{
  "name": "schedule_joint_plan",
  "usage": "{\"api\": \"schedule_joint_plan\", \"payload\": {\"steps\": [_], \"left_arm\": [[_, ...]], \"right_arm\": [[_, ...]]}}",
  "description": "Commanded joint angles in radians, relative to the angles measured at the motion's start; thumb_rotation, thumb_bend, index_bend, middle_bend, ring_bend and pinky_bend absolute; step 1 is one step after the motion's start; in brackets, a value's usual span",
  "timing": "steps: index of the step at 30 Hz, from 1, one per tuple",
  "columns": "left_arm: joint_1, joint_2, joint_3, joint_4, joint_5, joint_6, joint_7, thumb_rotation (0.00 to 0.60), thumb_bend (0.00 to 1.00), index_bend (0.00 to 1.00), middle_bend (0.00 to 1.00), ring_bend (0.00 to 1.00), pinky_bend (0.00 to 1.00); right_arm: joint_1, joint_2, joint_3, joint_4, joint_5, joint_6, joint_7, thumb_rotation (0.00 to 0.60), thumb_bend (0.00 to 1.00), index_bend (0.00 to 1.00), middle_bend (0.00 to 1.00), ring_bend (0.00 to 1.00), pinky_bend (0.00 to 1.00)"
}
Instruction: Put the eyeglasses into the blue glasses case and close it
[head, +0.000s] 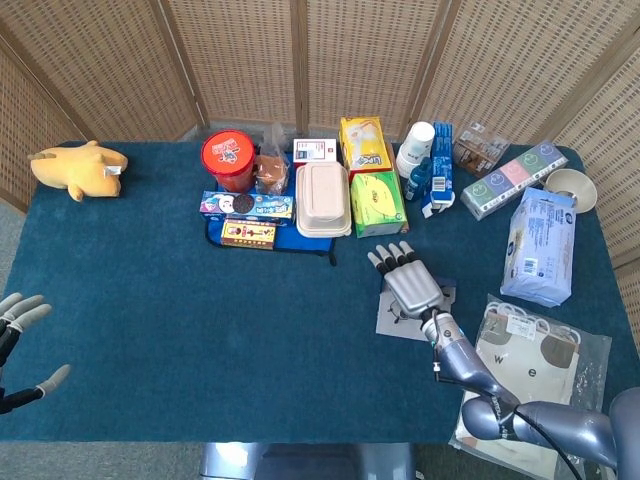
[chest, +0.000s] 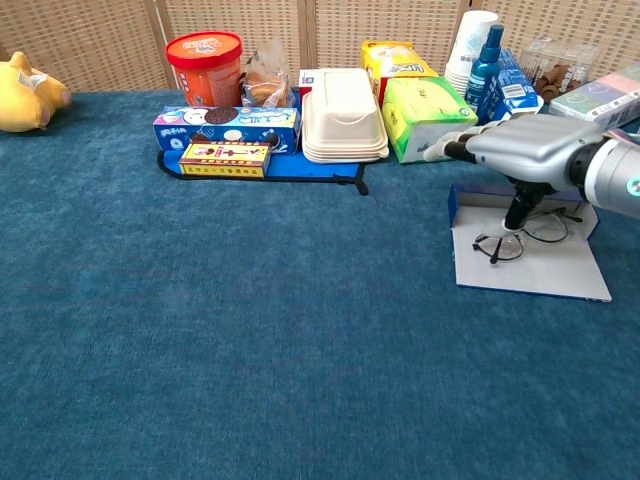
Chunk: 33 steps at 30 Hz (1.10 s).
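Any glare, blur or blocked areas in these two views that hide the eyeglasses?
Head view: even light, sharp, but the right hand covers most of the eyeglasses. Chest view: no glare or blur; the eyeglasses show clearly on the open case under the hand.

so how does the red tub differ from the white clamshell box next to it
The red tub is round and upright, with printed graphics on its lid. The white clamshell box is rectangular with rounded corners, lies low and flat, and is plain. The tub stands at the left of the row, the box nearer the middle, beside the green box. Both are shut and stand on the blue table.
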Motion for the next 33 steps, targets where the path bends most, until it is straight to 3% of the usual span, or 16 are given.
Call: {"api": "schedule_joint_plan", "payload": {"steps": [1, 6, 21, 33], "left_arm": [[0.001, 0.0, 0.0, 0.002, 0.0, 0.001, -0.002, 0.6, 0.13, 0.19, 0.18, 0.11, 0.0], [0.003, 0.0, 0.0, 0.005, -0.001, 0.004, -0.005, 0.6, 0.13, 0.19, 0.18, 0.11, 0.0], [-0.005, -0.005, -0.002, 0.006, 0.001, -0.007, -0.003, 0.6, 0.13, 0.19, 0.18, 0.11, 0.0], [-0.001, 0.0, 0.0, -0.005, 0.006, -0.002, 0.01, 0.6, 0.13, 0.19, 0.18, 0.11, 0.0]], "right_arm": [[0.007, -0.003, 0.007, 0.016, 0.01, -0.009, 0.005, 0.6, 0.26, 0.0, 0.0, 0.0, 0.0], [0.006, 0.003, 0.008, 0.028, 0.015, -0.009, 0.021, 0.6, 0.26, 0.0, 0.0, 0.0, 0.0], [-0.048, 0.056, -0.054, -0.084, -0.028, 0.075, -0.017, 0.6, 0.26, 0.0, 0.0, 0.0, 0.0], [-0.047, 0.013, -0.062, 0.043, -0.101, 0.034, 0.066, 0.6, 0.24, 0.0, 0.0, 0.0, 0.0]]}}
